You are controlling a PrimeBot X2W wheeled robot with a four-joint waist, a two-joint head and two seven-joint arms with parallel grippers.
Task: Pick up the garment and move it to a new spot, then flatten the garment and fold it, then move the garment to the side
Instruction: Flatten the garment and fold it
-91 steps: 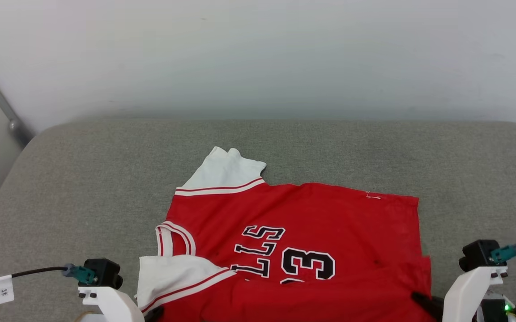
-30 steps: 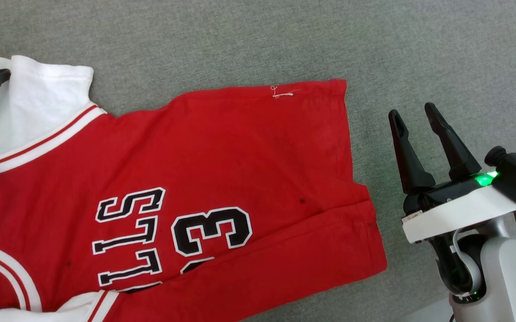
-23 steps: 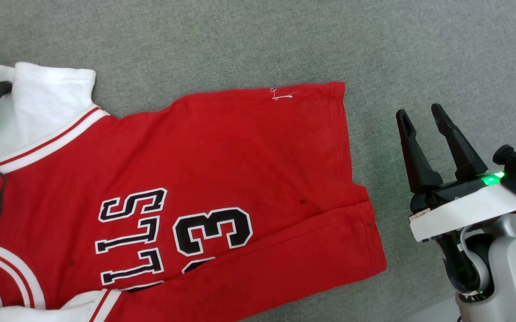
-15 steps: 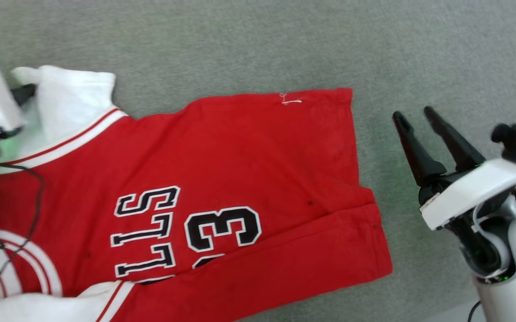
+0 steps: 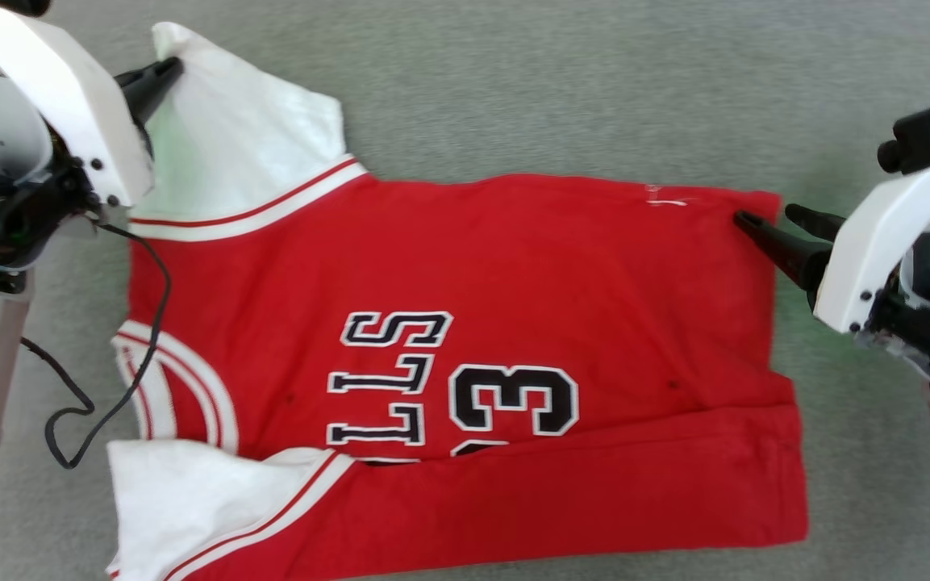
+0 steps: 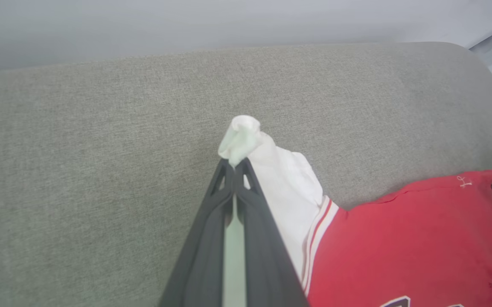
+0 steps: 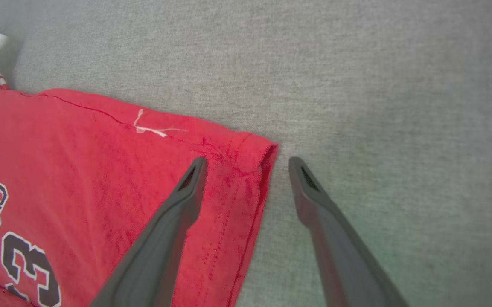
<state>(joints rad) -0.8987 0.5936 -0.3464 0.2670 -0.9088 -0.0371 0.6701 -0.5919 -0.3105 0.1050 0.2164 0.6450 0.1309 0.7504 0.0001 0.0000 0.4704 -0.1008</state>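
1. The left gripper point(image 6: 234, 164) is closed tight. Its dark fingers point(image 6: 254, 221) meet at the tips on the bunched end of a white sleeve point(image 6: 284, 179), and a small wad of cloth pokes out just past them.
2. The right gripper point(image 7: 246, 164) stands spread wide and holds nothing. One finger lies over the red hem, the other over bare grey cushion point(image 7: 378, 85), with the hem's corner between them. Whether the tips touch the cloth cannot be told.
3. The garment point(image 5: 513, 266), a red jersey, stretches between the two grippers, from the pinched sleeve to that hem corner. It lies flat on the cushion, its near edge folded over part of the black number.
4. A loose white thread point(image 7: 152, 128) sits just beyond the right finger that is over the red cloth.
5. A black cable point(image 5: 146, 323) hangs from the left arm across the collar side.
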